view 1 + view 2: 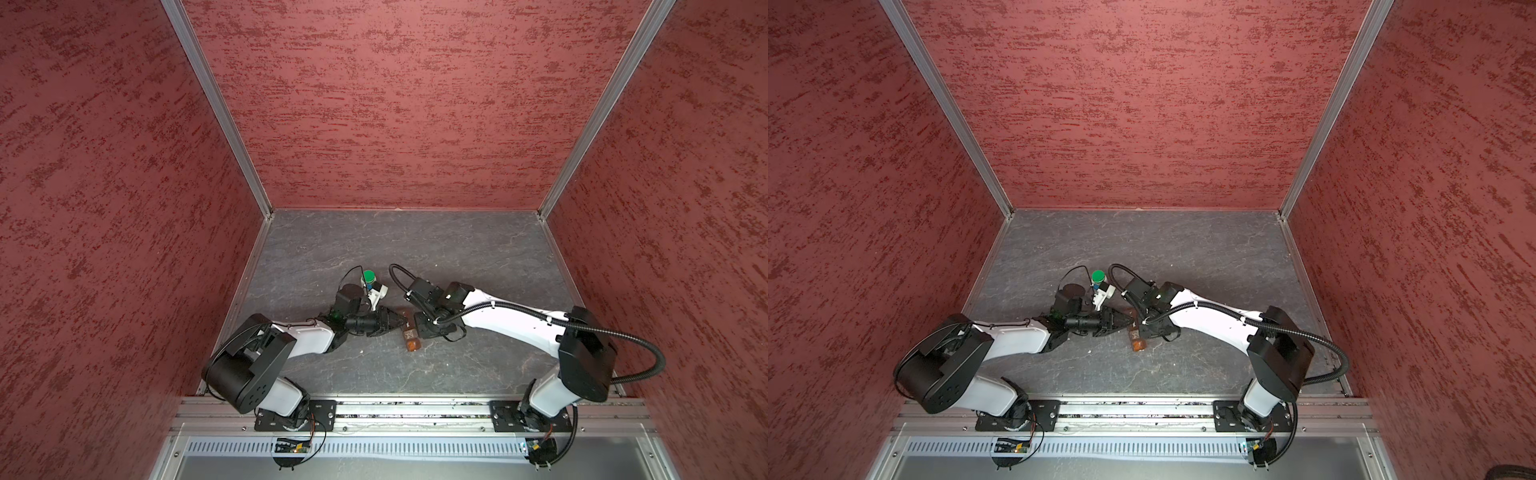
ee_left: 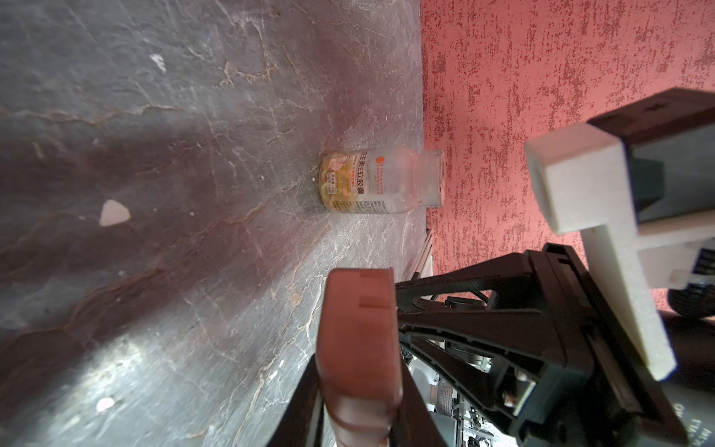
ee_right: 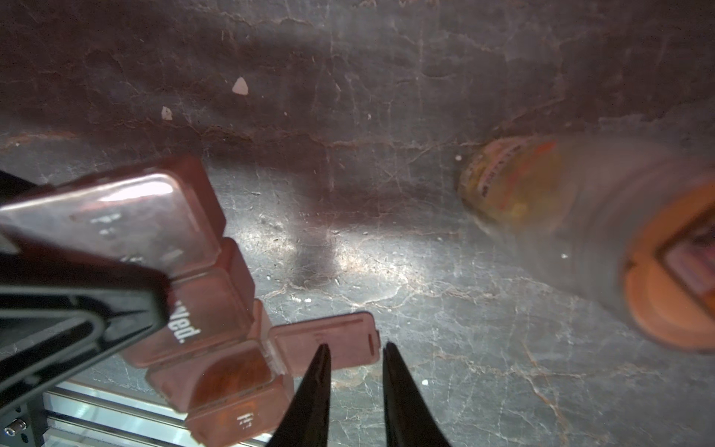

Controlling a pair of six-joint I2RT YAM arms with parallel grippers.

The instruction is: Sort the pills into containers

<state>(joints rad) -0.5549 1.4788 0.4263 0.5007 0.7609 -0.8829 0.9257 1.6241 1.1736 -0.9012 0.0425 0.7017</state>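
Observation:
The containers [image 3: 201, 309] are a translucent brown strip of lidded cells, seen in both top views between the two arms [image 1: 409, 334] [image 1: 1136, 336]. My left gripper [image 2: 358, 402] is shut on one end of the strip [image 2: 358, 329]. One cell [image 3: 232, 371] stands open, its lid [image 3: 348, 336] swung out above the floor. My right gripper [image 3: 356, 350] hovers at that lid's edge, fingers a narrow gap apart with nothing between them. Yellow pills [image 2: 338, 185] lie in the bottom of a clear bottle [image 2: 387, 182] standing with no cap; it looks blurred in the right wrist view [image 3: 541, 209].
A white bottle with a green cap [image 1: 368, 276] [image 1: 1098, 276] stands just behind the left wrist. Small white flecks [image 3: 240, 86] lie on the grey stone floor [image 1: 457, 257]. Red textured walls [image 1: 395, 104] close in three sides. A metal rail [image 1: 415, 409] runs along the front.

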